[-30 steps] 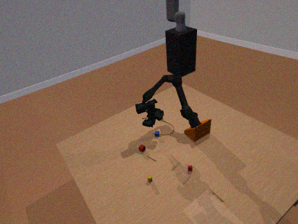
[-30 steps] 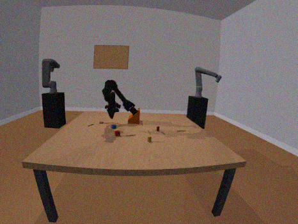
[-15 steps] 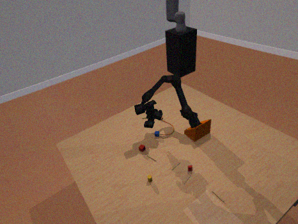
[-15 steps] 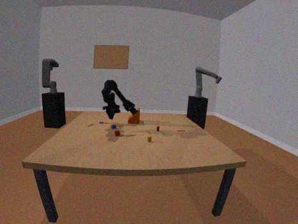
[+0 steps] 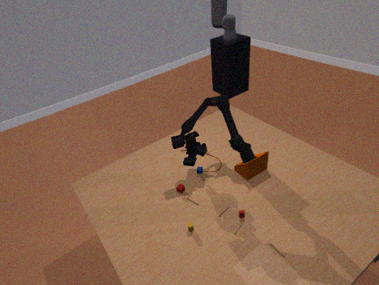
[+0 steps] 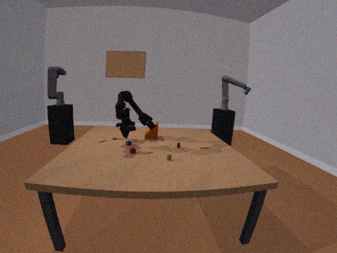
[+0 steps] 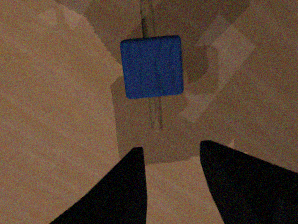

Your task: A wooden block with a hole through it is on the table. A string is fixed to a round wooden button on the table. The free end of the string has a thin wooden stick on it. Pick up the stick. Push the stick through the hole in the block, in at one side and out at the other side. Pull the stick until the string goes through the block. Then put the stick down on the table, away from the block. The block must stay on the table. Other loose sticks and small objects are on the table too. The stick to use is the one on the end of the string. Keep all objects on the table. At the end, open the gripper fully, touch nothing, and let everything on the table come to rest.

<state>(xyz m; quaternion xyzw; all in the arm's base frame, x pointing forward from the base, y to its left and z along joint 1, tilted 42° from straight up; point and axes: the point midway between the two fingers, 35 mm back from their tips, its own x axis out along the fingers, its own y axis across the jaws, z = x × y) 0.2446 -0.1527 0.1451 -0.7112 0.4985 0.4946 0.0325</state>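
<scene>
The blue block [image 5: 199, 170] [image 6: 129, 143] [image 7: 152, 67] sits on the table. In the wrist view a dim, narrow shape like the stick shows above the block and also below it [image 7: 156, 112], in line with the hole; shadows make its ends unclear. The orange string [image 5: 220, 163] curves from the block's right side in the top view back toward the arm. The small button [image 6: 114, 138] lies at the back left in the exterior view. My gripper [image 5: 189, 161] [image 6: 125, 136] [image 7: 172, 153] is partly open, empty, above the table beside the block; the block is beyond its fingertips.
A red cube [image 5: 180, 188] [image 6: 132, 150], a smaller red piece [image 5: 241, 213] [image 6: 178, 145] and a yellow piece [image 5: 190, 227] [image 6: 168, 157] stand on the table. Several loose sticks lie about, one near the red cube [image 5: 193, 201]. The arm's orange base [image 5: 254, 166] [image 6: 152, 134] is close by.
</scene>
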